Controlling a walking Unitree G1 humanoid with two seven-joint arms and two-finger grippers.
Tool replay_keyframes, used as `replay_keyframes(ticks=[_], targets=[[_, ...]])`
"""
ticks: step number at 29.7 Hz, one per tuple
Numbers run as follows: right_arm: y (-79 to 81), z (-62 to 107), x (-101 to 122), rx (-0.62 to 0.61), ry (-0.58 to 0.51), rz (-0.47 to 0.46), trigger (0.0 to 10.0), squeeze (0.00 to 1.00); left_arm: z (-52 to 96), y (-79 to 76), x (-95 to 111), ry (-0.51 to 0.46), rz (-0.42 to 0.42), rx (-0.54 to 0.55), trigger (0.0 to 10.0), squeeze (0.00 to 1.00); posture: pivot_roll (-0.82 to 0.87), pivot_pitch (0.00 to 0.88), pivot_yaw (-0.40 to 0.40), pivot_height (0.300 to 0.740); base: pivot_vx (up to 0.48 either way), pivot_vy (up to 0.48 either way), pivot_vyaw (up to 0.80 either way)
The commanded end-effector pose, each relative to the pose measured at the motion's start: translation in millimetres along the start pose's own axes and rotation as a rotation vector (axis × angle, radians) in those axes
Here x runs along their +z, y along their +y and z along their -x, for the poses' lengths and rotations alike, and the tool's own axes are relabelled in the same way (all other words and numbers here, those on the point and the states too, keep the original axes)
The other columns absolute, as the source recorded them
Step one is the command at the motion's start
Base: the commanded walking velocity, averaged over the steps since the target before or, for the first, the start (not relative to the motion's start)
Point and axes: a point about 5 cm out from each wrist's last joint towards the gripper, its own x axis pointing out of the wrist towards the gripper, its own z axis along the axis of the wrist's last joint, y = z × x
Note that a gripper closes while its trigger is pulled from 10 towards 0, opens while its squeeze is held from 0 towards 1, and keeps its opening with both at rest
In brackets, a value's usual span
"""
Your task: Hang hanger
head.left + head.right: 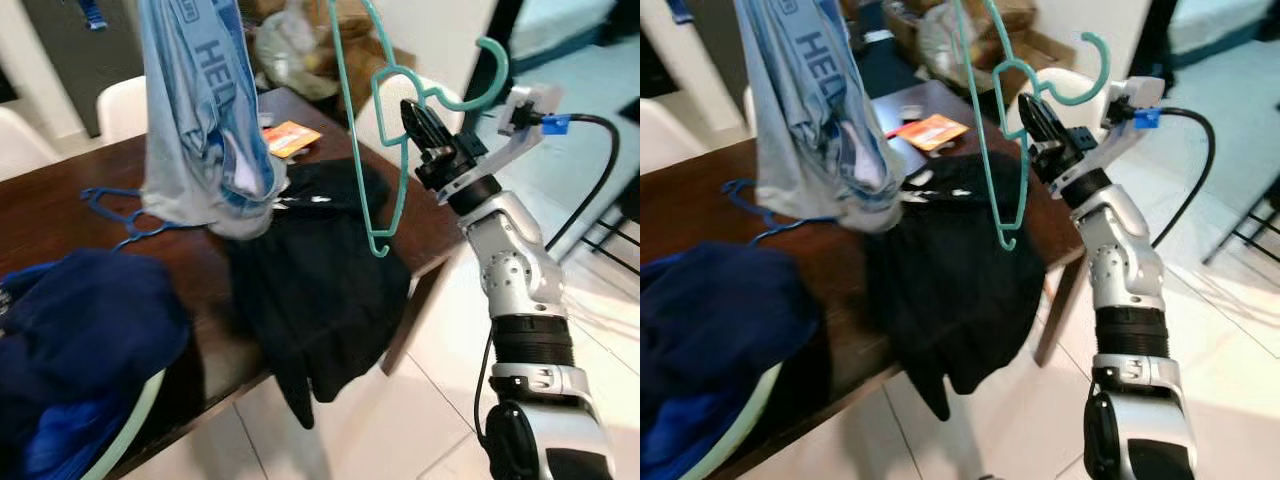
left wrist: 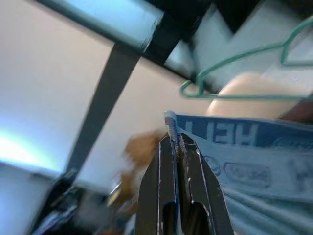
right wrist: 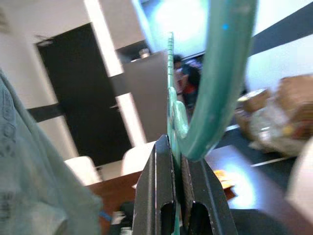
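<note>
Two grippers are at work above a dark wooden table [image 1: 70,225]. Right gripper [image 1: 418,122]: raised beside the table's right corner, fingers closed tight on the neck of a teal hanger [image 1: 385,160]. Hanger position: held in the air, hook pointing away to the right, frame hanging down over a black garment [image 1: 320,275] that drapes across the table edge. Left gripper [image 2: 177,147]: fingers pinched on the edge of a grey-blue garment with lettering [image 1: 205,110], which hangs lifted over the table top. On the table: a blue hanger [image 1: 125,215] partly under the lifted cloth, a dark blue garment [image 1: 85,330] at the near left, and an orange packet [image 1: 290,137] at the far side
</note>
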Motion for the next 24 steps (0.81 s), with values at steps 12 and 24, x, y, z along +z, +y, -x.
replay_keyframes(ticks=[12, 24], targets=[[6.3, 40.9, 25, 0.401, 0.157, 0.167, 10.0, 0.00, 5.3, -96.9, -85, 0.104, 0.378, -0.229, 10.0, 0.00, 0.06, 0.060, 0.022, 0.740, 0.000, 0.000, -0.24], [-12.9, 84.0, 44, 0.607, 0.584, 0.398, 10.0, 0.00, 7.7, -92.8, -80, 0.049, 0.344, -0.151, 10.0, 0.00, 0.04, 0.068, 0.009, 0.740, 0.000, 0.000, 0.00]])
